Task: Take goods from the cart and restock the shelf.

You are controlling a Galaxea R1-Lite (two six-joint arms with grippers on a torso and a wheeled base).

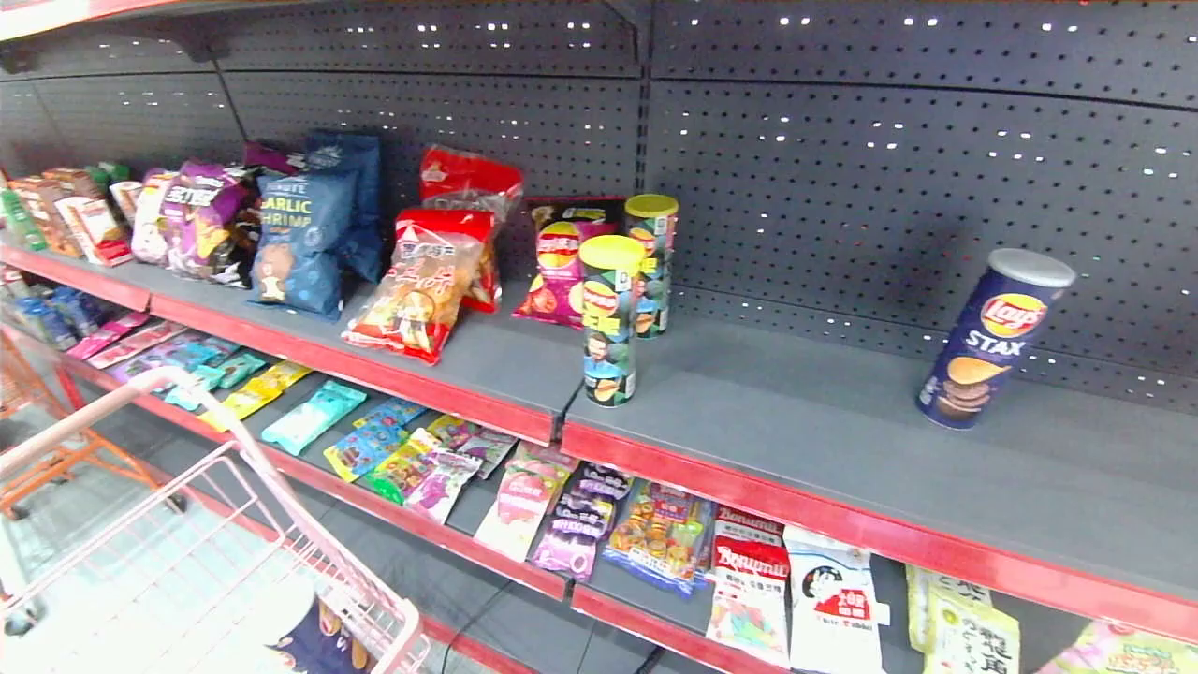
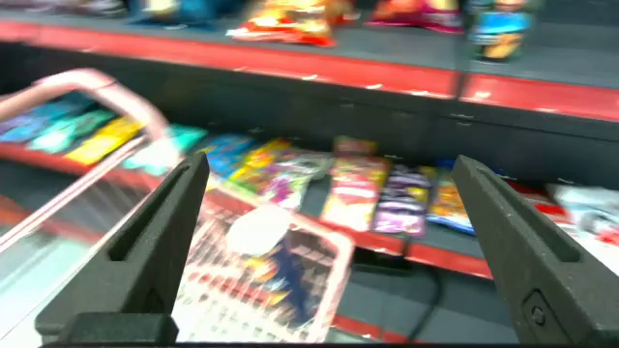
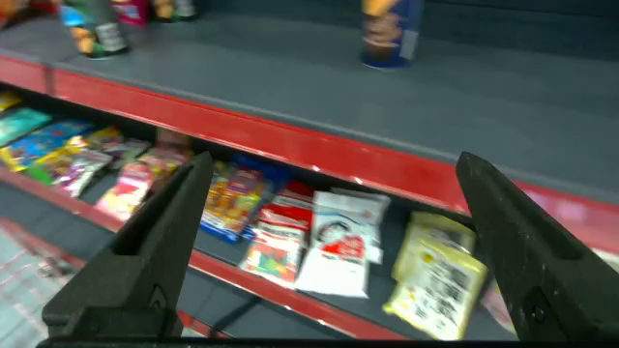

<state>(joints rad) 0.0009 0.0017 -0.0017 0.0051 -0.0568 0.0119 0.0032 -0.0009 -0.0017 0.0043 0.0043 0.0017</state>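
Here, blue can upright on shelf, lid up

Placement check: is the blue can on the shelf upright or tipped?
Upright. The blue can stands on its base on the shelf, grey lid on top, apart from the yellow-lidded cans.

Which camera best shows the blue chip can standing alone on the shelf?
The head view: the blue chip can stands upright on the grey shelf, seen whole from lid to base. The right wrist view has its lower part, blurred and cut off at the edge. The left wrist view looks toward the cart.
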